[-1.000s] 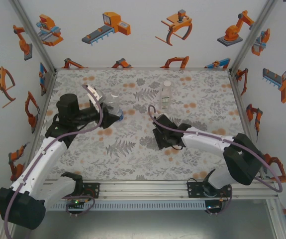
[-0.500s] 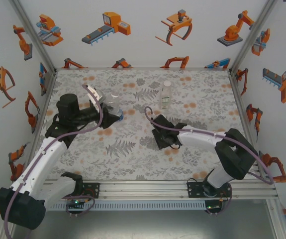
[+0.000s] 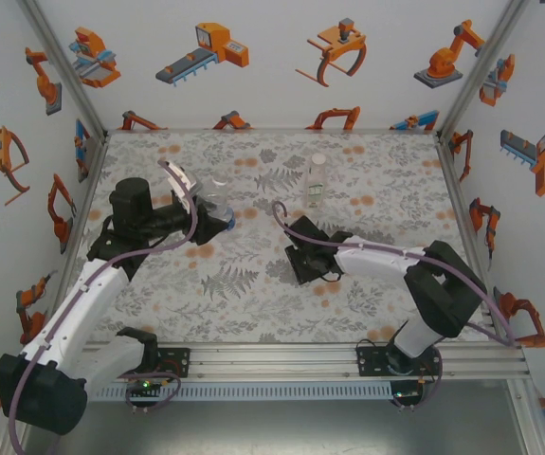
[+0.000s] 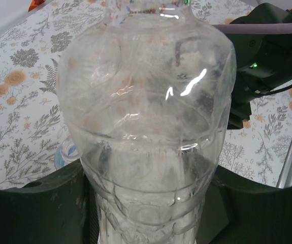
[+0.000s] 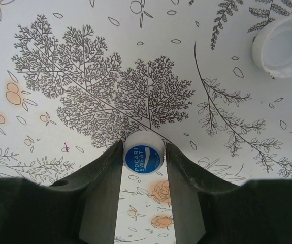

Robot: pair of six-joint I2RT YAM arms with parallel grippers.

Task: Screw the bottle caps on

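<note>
Near the middle of the floral worktop (image 3: 376,171): right fingers (image 3: 300,265) down at the surface, part open around a cap (image 5: 143,157), not yet closed on it. Small, round and white, with a blue disc on top printed "POCARI SWEAT" in white letters. Sits printed side up over a fern sprig of the pattern.

Up and to the right in the right wrist view, well apart from those fingers: a second cap (image 5: 280,46). Also white, no print, a ring showing inside its edge, partly cut by the frame.

Above the left half of the worktop: left fingers (image 3: 217,223), clamped on the lower body of a plain bottle (image 4: 151,127). Clear plastic with no label, ribbed low down, swelling to a rounded shoulder and narrowing to a neck at the top of the left wrist view. Held up clear of the worktop, with bright glints on the shoulder and the flower print showing through it. Hugged on both sides at the bottom by dark finger parts. Neck cut by the frame there, so cannot tell whether capped. Beyond it, upper right in that view, the dark right arm (image 4: 267,56).

Toward the far edge, well apart from both arms: a labelled bottle (image 3: 317,182), upright, clear with a pale green-white label, too small to tell more.
</note>
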